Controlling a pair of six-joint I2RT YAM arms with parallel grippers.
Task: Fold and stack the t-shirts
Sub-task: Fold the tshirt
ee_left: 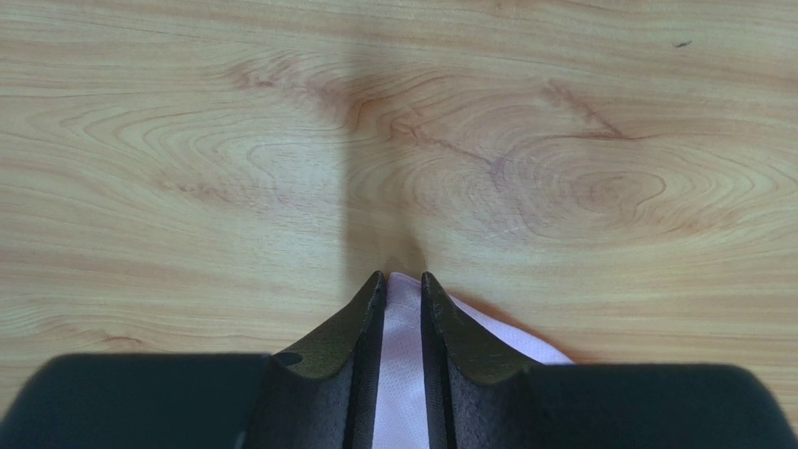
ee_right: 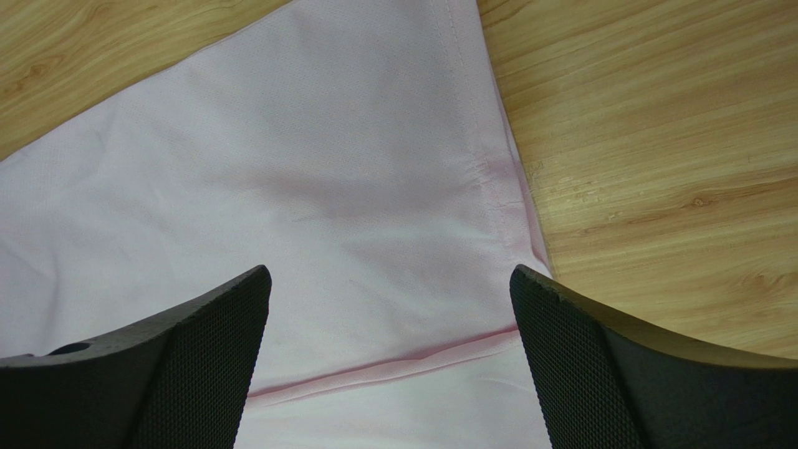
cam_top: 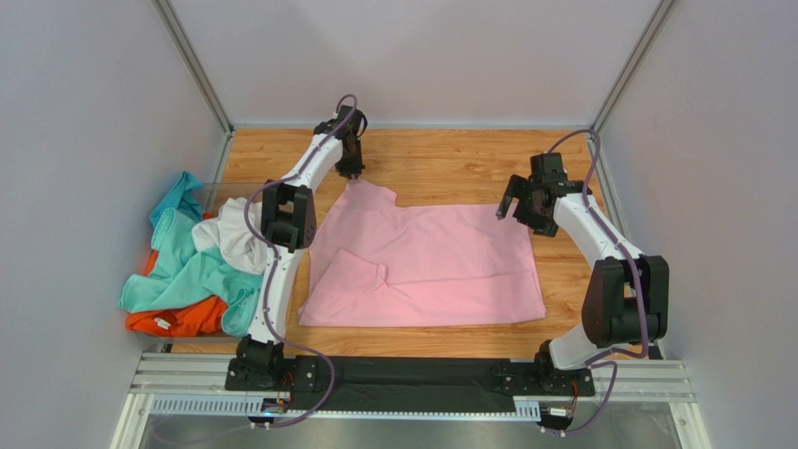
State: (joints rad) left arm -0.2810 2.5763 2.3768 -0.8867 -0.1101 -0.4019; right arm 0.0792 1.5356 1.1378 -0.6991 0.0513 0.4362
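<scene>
The pink t-shirt (cam_top: 426, 267) lies spread on the wooden table, its near-left part folded over. My left gripper (cam_top: 350, 174) is at its far-left corner and is closing on that corner; in the left wrist view pink cloth (ee_left: 403, 374) lies between the fingers, my left gripper (ee_left: 403, 281) low over the wood. My right gripper (cam_top: 521, 208) hovers over the shirt's far-right corner, wide open and empty; the right wrist view shows the pink cloth (ee_right: 328, 206) with a fold line below my right gripper (ee_right: 389, 281). The teal (cam_top: 187, 267), white (cam_top: 229, 238) and orange (cam_top: 183, 320) shirts lie heaped at the left.
The wooden table (cam_top: 450, 159) has white walls at the back and both sides. The heap of shirts hangs partly over the table's left edge. A metal rail (cam_top: 412, 379) holding both arm bases runs along the near edge.
</scene>
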